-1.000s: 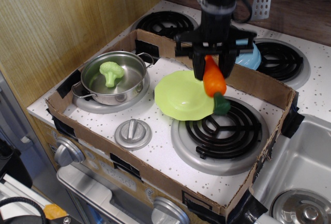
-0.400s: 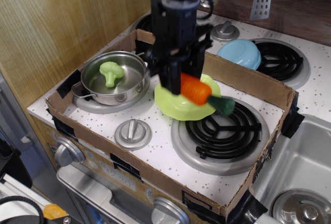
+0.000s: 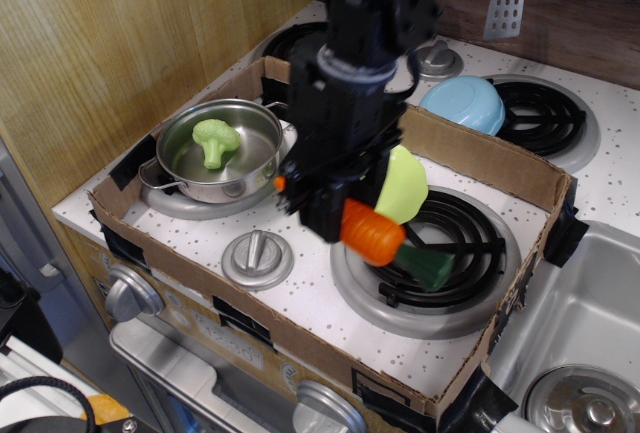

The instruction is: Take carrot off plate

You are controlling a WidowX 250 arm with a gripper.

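a steel pot (image 3: 222, 161) holding a toy broccoli (image 3: 214, 140) sits at 9 o'clock of the gripper (image 3: 338, 215), which is clamped on the carrot (image 3: 383, 241) above the coil burner (image 3: 440, 253). the plate (image 3: 402, 185), mostly hidden, shows at the carrot's 1 o'clock; a blue bowl (image 3: 466, 103) lies farther back.

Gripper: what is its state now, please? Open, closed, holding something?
Gripper: closed on the carrot, held in the air over the burner.

A kitchen: a stove (image 3: 300, 298) with coil burners (image 3: 440, 248), control knobs (image 3: 125, 293) and a sink (image 3: 585, 343) beside it
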